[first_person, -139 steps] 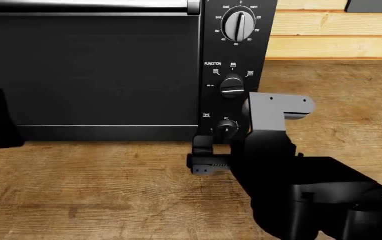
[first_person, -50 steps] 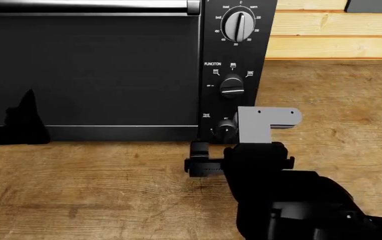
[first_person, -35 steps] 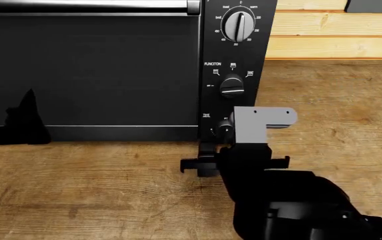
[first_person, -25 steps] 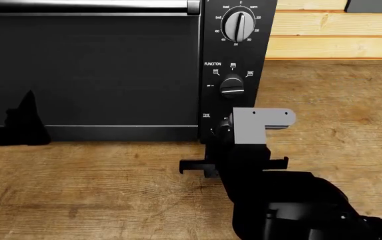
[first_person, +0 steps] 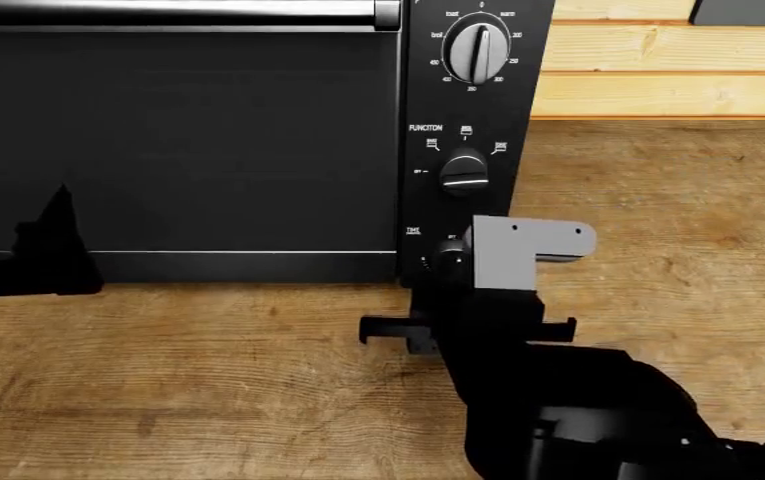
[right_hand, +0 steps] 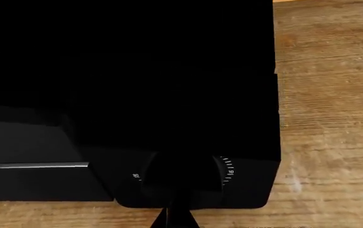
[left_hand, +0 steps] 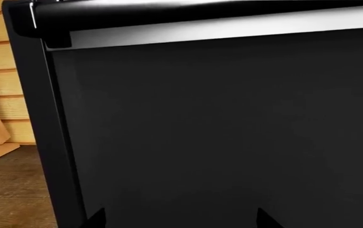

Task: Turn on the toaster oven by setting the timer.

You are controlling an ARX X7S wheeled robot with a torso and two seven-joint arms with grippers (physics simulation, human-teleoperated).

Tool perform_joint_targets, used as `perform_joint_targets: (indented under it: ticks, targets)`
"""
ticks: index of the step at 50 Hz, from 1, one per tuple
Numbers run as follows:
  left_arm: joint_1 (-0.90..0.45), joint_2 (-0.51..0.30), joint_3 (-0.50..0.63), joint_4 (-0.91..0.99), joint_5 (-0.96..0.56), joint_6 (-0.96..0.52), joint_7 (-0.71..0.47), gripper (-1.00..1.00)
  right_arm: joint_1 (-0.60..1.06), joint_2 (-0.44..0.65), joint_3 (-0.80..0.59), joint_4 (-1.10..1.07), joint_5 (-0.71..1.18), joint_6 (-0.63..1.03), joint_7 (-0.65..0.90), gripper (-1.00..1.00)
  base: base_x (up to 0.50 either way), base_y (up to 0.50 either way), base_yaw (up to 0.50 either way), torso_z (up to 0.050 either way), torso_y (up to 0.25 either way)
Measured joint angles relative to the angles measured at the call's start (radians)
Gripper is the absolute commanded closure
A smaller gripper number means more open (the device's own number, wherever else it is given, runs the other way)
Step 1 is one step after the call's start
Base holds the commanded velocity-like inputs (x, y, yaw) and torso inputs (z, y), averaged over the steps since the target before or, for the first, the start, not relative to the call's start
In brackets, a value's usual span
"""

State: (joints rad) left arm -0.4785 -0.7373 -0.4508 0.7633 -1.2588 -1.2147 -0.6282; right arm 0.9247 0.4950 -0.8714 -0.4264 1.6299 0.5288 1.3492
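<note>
Black timer (first_person: 452, 259) just ahead of right gripper (first_person: 438, 300)

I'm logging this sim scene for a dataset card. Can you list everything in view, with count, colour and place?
toaster oven: one, black with dark glass door and silver trim, rear left on the counter
temperature dial: one, silver-grey, top of the side panel
function knob: one, black, middle of the panel
timer: one, black, lowest on the panel, partly hidden by the right arm
counter: one, brown wood, under everything
wall: pale wooden planks, behind the oven
left tool: one, black, in front of the door
right tool: one, black with grey bracket, at the timer; open or shut unclear
</note>
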Motion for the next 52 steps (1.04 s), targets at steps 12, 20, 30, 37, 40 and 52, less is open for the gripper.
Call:
perform_joint_targets:
  ticks: [12, 20, 30, 37, 40, 52]
  targets:
    - [0.016, -0.004, -0.006, 0.001, -0.004, 0.008, 0.001, -1.0, -0.071, -0.017, 0.035, -0.006, -0.052, -0.101, -0.046, 1.0, 0.0, 0.0, 0.0, 0.0, 0.0]
    - [0.021, -0.006, -0.005, 0.001, -0.007, 0.011, -0.001, -1.0, -0.11, -0.024, 0.052, -0.01, -0.082, -0.154, -0.075, 1.0, 0.0, 0.0, 0.0, 0.0, 0.0]
    - [0.027, -0.008, -0.003, -0.001, -0.006, 0.017, -0.004, -1.0, -0.14, -0.024, 0.057, -0.011, -0.089, -0.22, -0.113, 1.0, 0.0, 0.0, 0.0, 0.0, 0.0]
    - [0.031, -0.01, -0.003, -0.001, -0.006, 0.021, -0.005, -1.0, -0.138, -0.023, 0.045, -0.012, -0.074, -0.261, -0.124, 1.0, 0.0, 0.0, 0.0, -0.008, 0.0]
    - [0.032, -0.011, -0.002, -0.002, -0.006, 0.022, -0.006, -1.0, -0.137, -0.022, 0.041, -0.015, -0.069, -0.276, -0.128, 1.0, 0.0, 0.0, 0.0, -0.011, 0.0]
    - [0.034, -0.014, 0.003, -0.004, -0.005, 0.028, -0.009, -1.0, -0.141, -0.022, 0.044, -0.03, -0.066, -0.331, -0.183, 1.0, 0.0, 0.0, 0.0, -0.007, 0.0]
